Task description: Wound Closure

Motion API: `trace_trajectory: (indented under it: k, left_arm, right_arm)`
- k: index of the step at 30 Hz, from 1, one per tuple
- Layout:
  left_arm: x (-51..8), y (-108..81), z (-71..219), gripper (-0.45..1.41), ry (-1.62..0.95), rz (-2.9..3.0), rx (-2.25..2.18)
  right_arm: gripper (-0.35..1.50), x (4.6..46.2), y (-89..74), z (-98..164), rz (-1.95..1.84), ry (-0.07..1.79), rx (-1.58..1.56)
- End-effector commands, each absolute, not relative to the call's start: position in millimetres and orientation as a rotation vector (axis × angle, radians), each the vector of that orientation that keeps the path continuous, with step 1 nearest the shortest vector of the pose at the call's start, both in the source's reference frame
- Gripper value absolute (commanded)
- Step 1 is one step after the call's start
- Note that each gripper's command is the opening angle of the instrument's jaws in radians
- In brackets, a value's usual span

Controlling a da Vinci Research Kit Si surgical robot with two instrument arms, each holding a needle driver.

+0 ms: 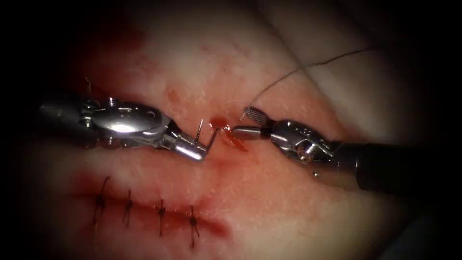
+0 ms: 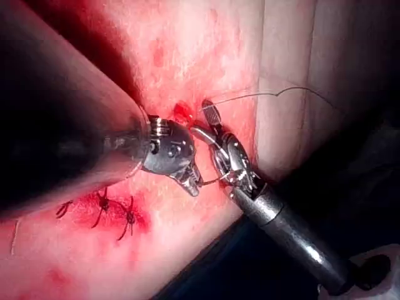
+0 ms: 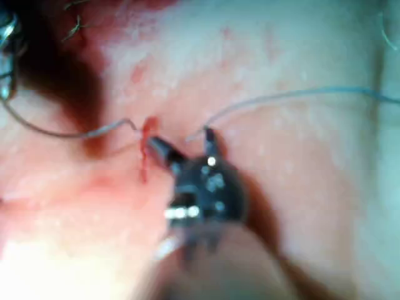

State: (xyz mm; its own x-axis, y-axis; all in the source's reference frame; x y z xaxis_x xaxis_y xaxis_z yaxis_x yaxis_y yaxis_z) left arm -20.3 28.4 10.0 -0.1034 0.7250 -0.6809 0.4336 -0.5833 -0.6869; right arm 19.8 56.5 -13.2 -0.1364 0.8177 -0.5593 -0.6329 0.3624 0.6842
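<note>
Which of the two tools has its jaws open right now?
The right tool: its jaws are spread apart, holding nothing, beside the red fluid. The left tool is shut on the needle.
</note>
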Motion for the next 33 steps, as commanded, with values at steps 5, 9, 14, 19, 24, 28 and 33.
trace_trajectory:
  k: [5,9,14,19,24,28,33]
  left_arm:
    - [-20.8,28.0,10.4,-0.35,-0.987,1.899,-2.176]
    - [-20.8,28.7,9.9,-0.35,-0.837,1.952,-2.255]
    - [-21.3,29.9,9.8,-0.35,-0.628,2.02,-2.324]
    - [-21.1,31.4,9.4,-0.35,-0.383,2.092,-2.349]
    - [-21.2,31.7,9.2,-0.35,-0.223,2.141,-2.352]
    - [-21.2,32.6,8.4,-0.35,-0.079,2.131,-2.364]
    - [-21.2,32.8,8.3,-0.35,0.007,2.148,-2.332]
  right_arm:
    - [1.28,20.1,56.1,-12.7,1.263,1.153,0.213]
    - [1.28,19.9,56.1,-12.8,1.26,1.147,0.218]
    - [1.28,19.0,55.5,-13.8,1.223,1.084,0.246]
    - [1.3,17.0,54.7,-14.7,1.189,1.051,0.261]
    - [1.3,15.0,55.2,-17.0,1.163,0.994,0.277]
    - [1.26,15.5,55.7,-19.2,1.199,1.025,0.306]
    - [1.11,16.5,56.5,-22.3,1.391,1.061,0.422]
